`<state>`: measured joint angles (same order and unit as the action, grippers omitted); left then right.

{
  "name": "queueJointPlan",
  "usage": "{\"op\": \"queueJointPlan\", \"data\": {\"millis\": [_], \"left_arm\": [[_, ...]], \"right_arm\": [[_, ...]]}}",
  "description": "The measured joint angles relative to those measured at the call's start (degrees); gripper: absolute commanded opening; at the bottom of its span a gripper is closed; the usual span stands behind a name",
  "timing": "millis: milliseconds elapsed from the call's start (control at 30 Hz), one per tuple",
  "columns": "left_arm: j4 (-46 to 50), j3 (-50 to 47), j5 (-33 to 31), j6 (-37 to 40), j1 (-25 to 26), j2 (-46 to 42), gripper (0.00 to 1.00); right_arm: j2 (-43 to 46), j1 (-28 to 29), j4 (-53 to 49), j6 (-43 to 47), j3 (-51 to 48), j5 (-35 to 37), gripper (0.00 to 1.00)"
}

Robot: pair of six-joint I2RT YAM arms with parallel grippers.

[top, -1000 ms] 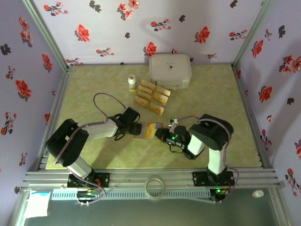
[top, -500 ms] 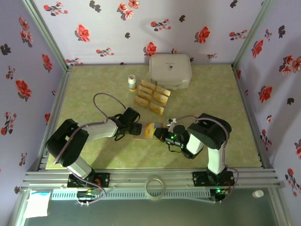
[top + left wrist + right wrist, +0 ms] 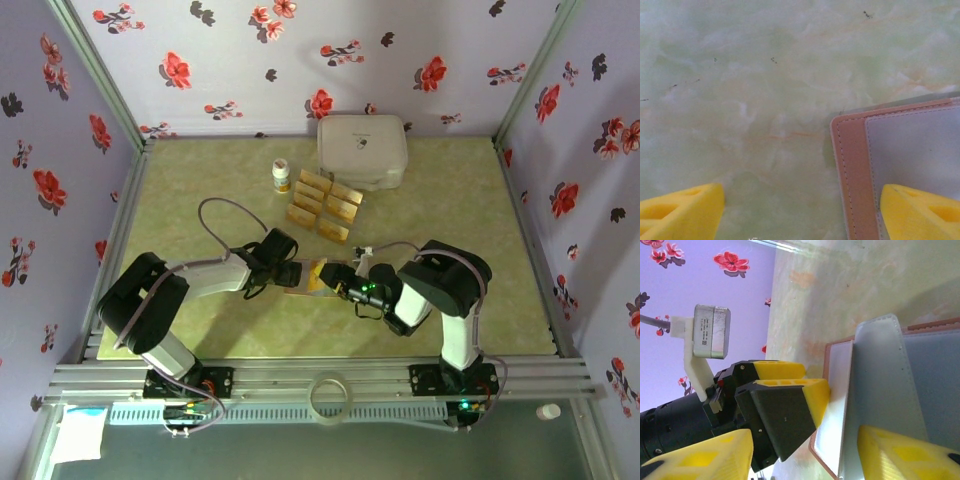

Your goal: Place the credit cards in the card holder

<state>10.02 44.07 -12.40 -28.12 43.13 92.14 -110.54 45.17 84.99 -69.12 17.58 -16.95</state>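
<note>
The card holder (image 3: 305,277) lies open on the green table, pinkish-tan rim and grey pockets (image 3: 890,375) facing up. A gold card (image 3: 320,273) rests on it. My left gripper (image 3: 285,272) is open at its left edge (image 3: 855,165); one yellow fingertip (image 3: 920,210) sits over the holder, the other (image 3: 680,212) over bare table. My right gripper (image 3: 346,284) is open at the holder's right side, its fingers (image 3: 905,455) holding nothing. Several more gold credit cards (image 3: 325,205) lie in rows behind.
A large white rounded box (image 3: 362,150) stands at the back of the table, and a small white bottle (image 3: 281,176) stands left of the cards. The left arm's cable (image 3: 215,215) loops over the table (image 3: 180,190). Floral walls close three sides.
My right gripper was shut at the holder's right edge and now stands open. The gold card stays at the holder. The left gripper has not moved.
</note>
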Motion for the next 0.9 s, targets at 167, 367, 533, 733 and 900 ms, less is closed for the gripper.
{"op": "queueJointPlan", "data": {"millis": [167,367,533,733,900], "left_arm": [[0.0,0.0,0.0,0.02,0.0,-0.02,0.83],[0.0,0.0,-0.02,0.02,-0.07,-0.09,0.83],[-0.24,0.0,0.02,0.02,-0.2,-0.11,0.83],[-0.44,0.0,0.35,0.04,-0.44,-0.11,0.83],[-0.46,0.0,0.55,0.07,-0.66,-0.11,0.83]], "right_arm": [[1.75,0.0,-2.56,-0.11,0.0,0.44,0.62],[8.87,0.0,-14.93,1.66,0.74,2.36,0.66],[15.13,0.0,-30.12,5.27,3.76,3.85,0.67],[18.08,0.28,-42.1,8.7,7.37,4.35,0.66],[18.08,0.87,-44.98,9.66,8.81,4.55,0.66]]}}
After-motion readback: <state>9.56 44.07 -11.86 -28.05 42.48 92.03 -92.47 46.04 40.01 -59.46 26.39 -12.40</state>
